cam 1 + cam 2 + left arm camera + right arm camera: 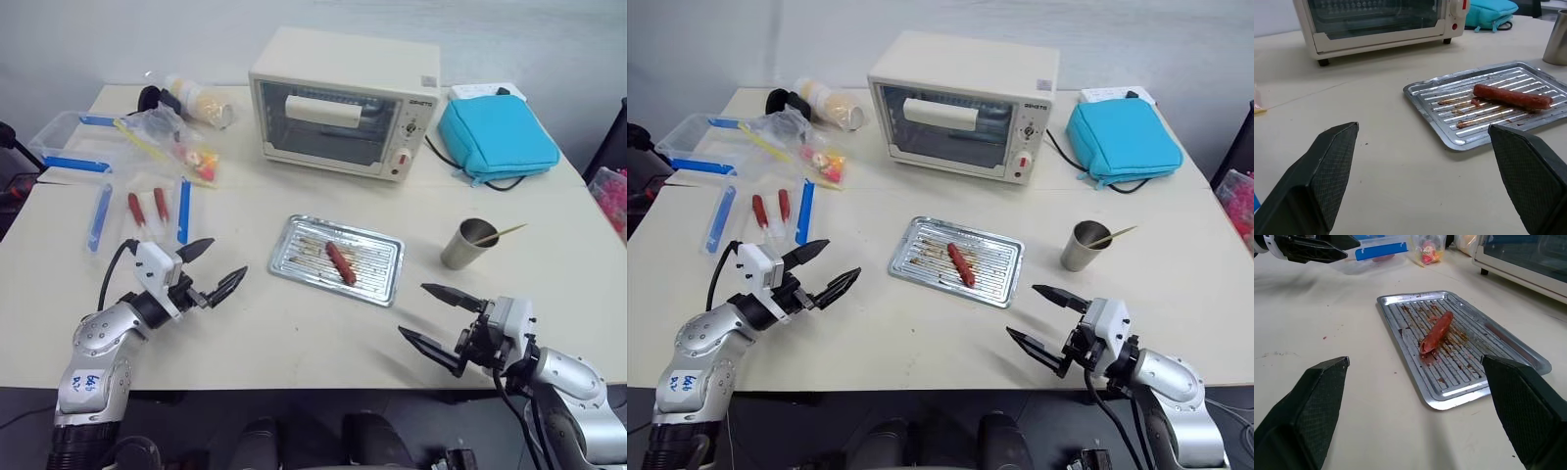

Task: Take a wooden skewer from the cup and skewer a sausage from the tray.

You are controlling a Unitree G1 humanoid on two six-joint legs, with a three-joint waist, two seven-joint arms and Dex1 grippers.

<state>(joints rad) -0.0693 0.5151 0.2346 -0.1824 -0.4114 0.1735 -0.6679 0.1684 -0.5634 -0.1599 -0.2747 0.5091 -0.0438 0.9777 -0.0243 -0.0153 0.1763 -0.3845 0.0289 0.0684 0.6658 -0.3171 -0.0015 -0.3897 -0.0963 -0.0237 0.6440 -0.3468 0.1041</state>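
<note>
The tray (377,281) lies mid-table (294,343) with the sausage (341,263) resting on its ridged floor. At about three o'clock from the tray stands the cup (467,245), the wooden skewer (502,234) leaning out of it toward the right. The left end effector (209,273) hovers near nine o'clock of the tray, fingers spread apart and empty. The right end effector (440,317) sits near five o'clock, fingers likewise wide apart, holding nothing

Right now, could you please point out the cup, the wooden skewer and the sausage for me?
cup (465,247), left eye view, on its outer side wall.
wooden skewer (507,232), left eye view, on the shaft past the rim.
sausage (341,262), left eye view, on its middle.
</note>
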